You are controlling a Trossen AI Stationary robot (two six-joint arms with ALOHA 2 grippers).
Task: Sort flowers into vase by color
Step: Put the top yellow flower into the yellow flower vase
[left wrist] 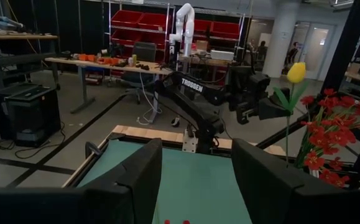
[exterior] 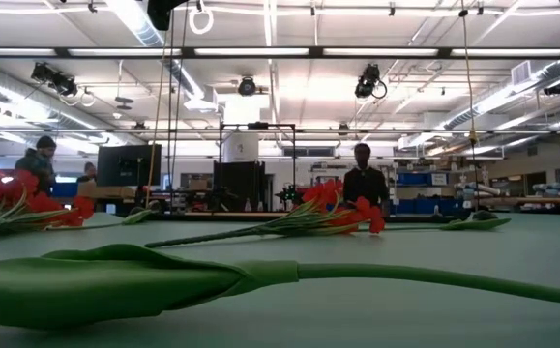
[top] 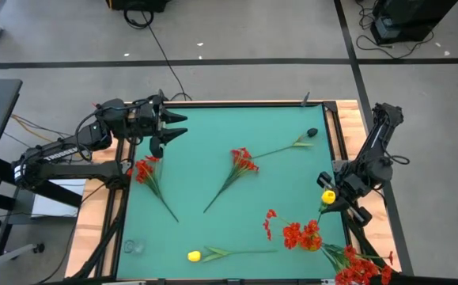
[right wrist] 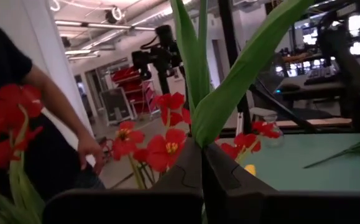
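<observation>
My right gripper (top: 331, 203) stands over the table's right edge, shut on a yellow flower (left wrist: 296, 73) that stands upright in it. Red flowers lie on the green mat at the left (top: 145, 169) and in the middle (top: 243, 161). A dark-headed stem (top: 301, 141) lies far right and a yellow flower (top: 195, 256) near the front edge. More red blooms (top: 301, 234) crowd the near right corner. A small clear glass vessel (top: 134, 246) stands near left. My left gripper (left wrist: 197, 157) hovers open at the far left, level, holding nothing. My right gripper pinches the yellow flower between its two fingers at the leafy part of the stalk (right wrist: 199, 132), a little below the head. The fingers come at it about level, from the table's right side, across the stalk. The flower stands upright, head above the fingers, its stalk (left wrist: 286, 140) hanging below them.
Red blooms (right wrist: 162, 142) stand close beside my right gripper, toward the near right corner. A person (right wrist: 18, 124) stands just beyond that corner. The wooden table rim (top: 347, 119) runs around the mat. The mat's middle near part between the flowers is bare.
</observation>
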